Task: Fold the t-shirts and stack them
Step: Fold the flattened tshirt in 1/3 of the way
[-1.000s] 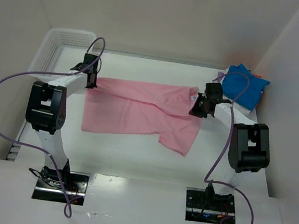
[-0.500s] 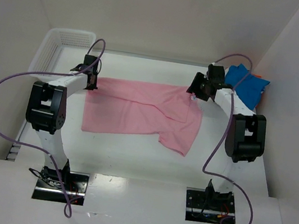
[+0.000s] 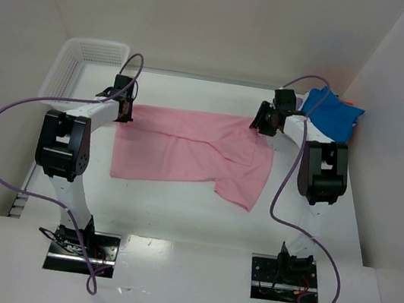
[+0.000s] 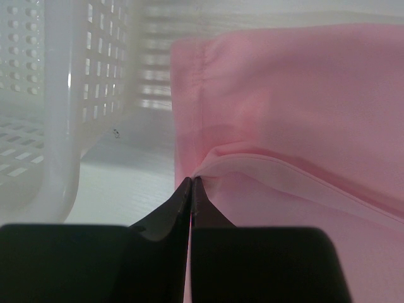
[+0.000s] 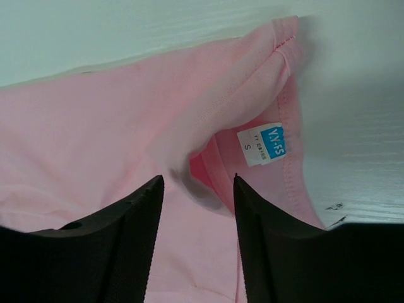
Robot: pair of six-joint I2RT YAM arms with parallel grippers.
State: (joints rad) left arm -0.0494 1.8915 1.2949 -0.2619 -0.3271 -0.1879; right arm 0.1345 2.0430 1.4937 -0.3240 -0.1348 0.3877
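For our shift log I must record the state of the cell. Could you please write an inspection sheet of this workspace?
Surface: white table, no spills seen, a few small dark marks beside the pink t-shirt.
Job's things: pink t-shirt lies spread out, one part folded over, size label showing at the collar; blue t-shirt bunched at the far right corner.
Clutter: white mesh basket at the far left corner.
Grippers: left gripper closed on the pink t-shirt's hem; right gripper open just above the collar.
Cables: purple cables loop beside both arms; none seen caught.
Surroundings: white walls on three sides; nothing else seen.
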